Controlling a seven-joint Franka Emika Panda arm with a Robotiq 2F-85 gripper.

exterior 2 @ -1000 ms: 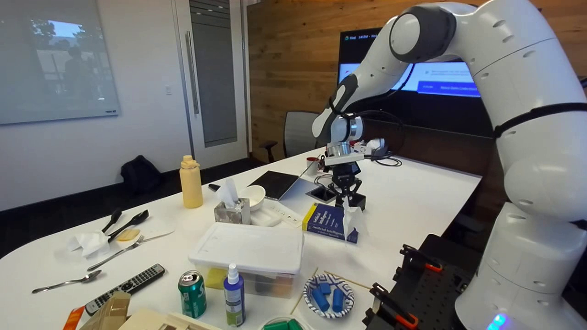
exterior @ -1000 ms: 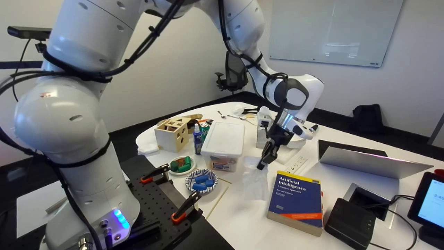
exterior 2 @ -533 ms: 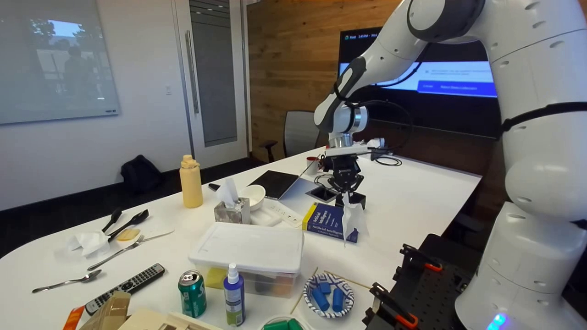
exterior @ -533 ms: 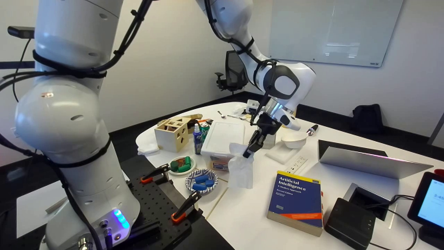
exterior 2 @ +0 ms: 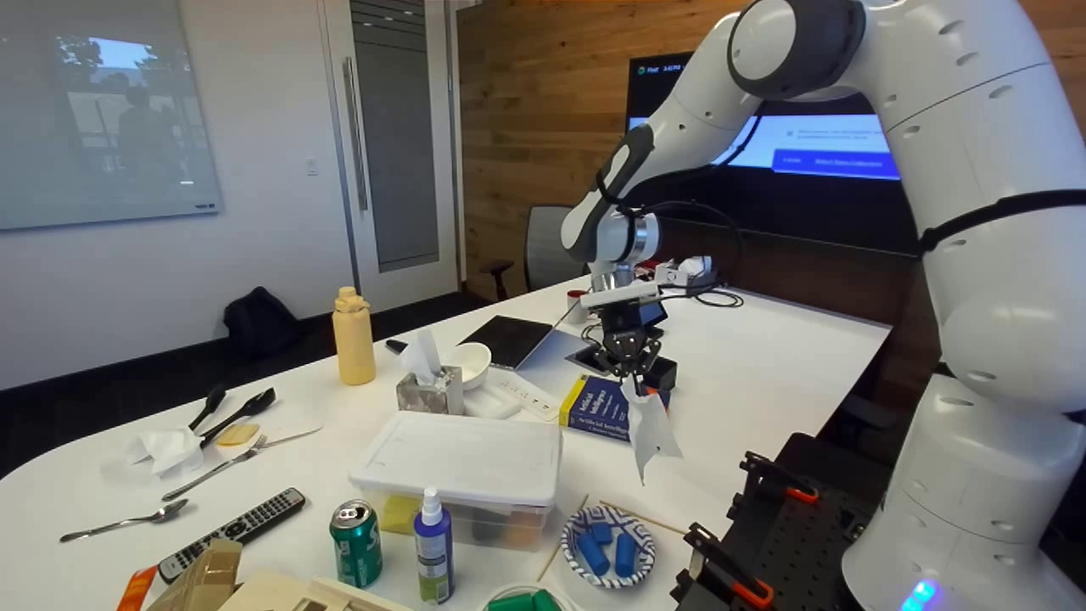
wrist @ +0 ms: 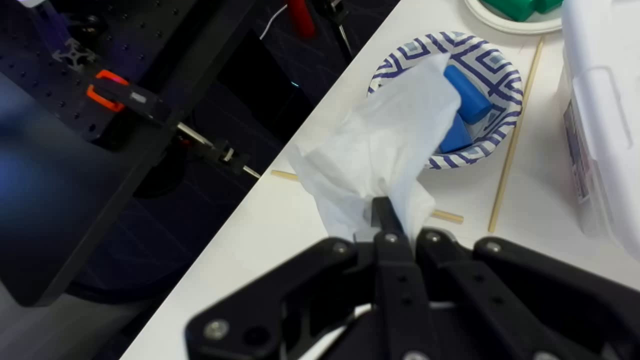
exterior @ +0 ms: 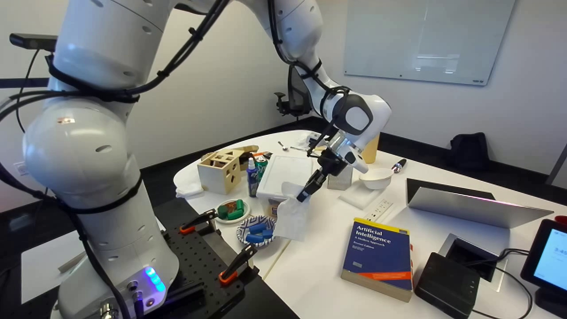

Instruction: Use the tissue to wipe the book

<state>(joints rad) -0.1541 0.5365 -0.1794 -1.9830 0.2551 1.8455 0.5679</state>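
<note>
The fingers [wrist: 385, 214] pinch the tissue [exterior: 291, 220] near its upper end; it hangs over the bench [exterior: 321, 281], long axis roughly upright, a loose corner lowest, apart from the book [exterior: 378, 250]. The book lies flat, cover up, its yellow top edge pointing toward the power strip [exterior: 382, 210].

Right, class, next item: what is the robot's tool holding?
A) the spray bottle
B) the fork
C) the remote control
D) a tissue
D, because in an exterior view the tool is closed on the tissue, most of which hangs below the grip, apart from the book.
</note>
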